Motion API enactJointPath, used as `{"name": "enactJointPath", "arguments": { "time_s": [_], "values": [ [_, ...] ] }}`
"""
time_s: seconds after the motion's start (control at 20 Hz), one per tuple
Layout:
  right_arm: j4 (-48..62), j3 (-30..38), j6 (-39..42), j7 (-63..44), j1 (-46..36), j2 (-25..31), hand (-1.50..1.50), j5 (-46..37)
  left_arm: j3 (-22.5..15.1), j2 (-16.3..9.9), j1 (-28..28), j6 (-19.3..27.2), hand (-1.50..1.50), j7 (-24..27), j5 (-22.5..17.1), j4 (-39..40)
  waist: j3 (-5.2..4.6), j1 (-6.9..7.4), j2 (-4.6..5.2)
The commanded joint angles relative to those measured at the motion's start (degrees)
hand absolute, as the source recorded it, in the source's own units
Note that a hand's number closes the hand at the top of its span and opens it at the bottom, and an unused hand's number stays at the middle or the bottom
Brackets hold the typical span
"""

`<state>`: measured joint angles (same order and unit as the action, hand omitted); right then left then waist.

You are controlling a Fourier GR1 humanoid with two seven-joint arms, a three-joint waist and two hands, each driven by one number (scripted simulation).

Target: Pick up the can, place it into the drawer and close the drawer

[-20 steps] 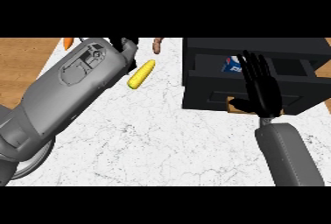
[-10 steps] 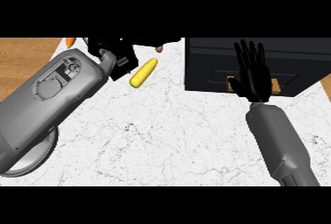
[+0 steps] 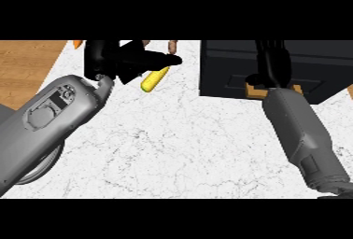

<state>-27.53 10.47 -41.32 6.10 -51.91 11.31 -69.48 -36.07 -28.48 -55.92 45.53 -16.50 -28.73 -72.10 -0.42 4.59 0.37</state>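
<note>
White marble counter (image 3: 186, 149) fills most of the head view, with a strip of wooden floor (image 3: 27, 65) at upper left. At the far right stands a black drawer unit (image 3: 228, 70), its drawer closed; the can is out of sight. Flat against the drawer front is the right hand (image 3: 272, 63), fingers straight. Over the counter's far left edge hangs the left hand (image 3: 121, 60), fingers relaxed and holding nothing, just beside a yellow corn cob (image 3: 155, 78)

From my remote station: the black drawer (image 3: 276, 65) sits shut at the table's far right, its dark front flush, a tan handle (image 3: 257, 91) at its lower edge. I see no can.
</note>
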Motion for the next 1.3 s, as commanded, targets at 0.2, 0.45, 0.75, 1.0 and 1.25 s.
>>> {"name": "enactJointPath", "arguments": {
  "time_s": [0.2, 0.45, 0.75, 1.0, 1.25],
  "values": [
    [10.0, 2.0, -1.8, -3.8, -10.1, -1.1, -1.50, -1.1, -0.4, -1.1, 4.7, -0.1, -1.50, 0.4, 1.8, -5.1, 0.54, 1.31, 1.33],
    [12.6, 4.0, -0.9, -0.3, -11.9, 1.0, -1.50, 0.6, 1.3, -2.5, 6.9, -0.4, -1.50, -0.2, 1.5, -8.5, 0.58, 1.17, 1.25],
    [12.3, 8.0, 0.9, 4.9, -14.5, -0.1, -1.50, 5.3, 0.9, -2.1, 11.1, -0.9, -1.50, 2.9, 2.8, -7.7, 0.61, 0.67, 1.44],
    [10.7, 13.9, 1.8, 13.7, -13.3, -3.4, -1.50, 12.9, 2.3, -3.7, 11.5, -1.6, -1.50, 3.0, 2.9, -8.0, 0.72, 0.12, 1.22],
    [9.9, 19.2, 6.2, 17.7, -15.7, -4.5, -1.50, 19.2, 0.5, -0.2, 14.2, 1.3, -1.50, 4.3, 4.6, -8.3, 0.64, -0.77, 0.90]
  ]
}}
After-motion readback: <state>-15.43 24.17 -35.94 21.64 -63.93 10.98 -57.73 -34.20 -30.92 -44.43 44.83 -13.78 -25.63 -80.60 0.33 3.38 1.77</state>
